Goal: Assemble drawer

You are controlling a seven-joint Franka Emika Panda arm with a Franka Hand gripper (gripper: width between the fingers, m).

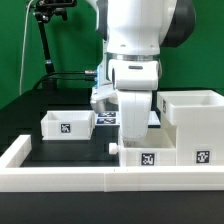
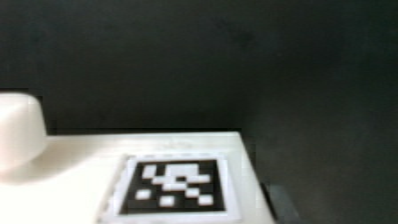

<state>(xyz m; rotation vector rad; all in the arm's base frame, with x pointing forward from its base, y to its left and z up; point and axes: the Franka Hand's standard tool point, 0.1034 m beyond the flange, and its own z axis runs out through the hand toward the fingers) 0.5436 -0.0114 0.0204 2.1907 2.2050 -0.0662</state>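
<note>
The drawer's case (image 1: 195,118) stands upright near the table's front edge, on the exterior view's right. The front tray (image 1: 150,153) lies just beside it, under the arm (image 1: 135,85), with its knob (image 1: 113,148) pointing away from the case. The back tray (image 1: 65,125) sits well apart. The arm points straight down. The gripper is hidden, so I cannot tell how the jaws stand. The tag (image 2: 173,185) shows only black-and-white squares.
</note>
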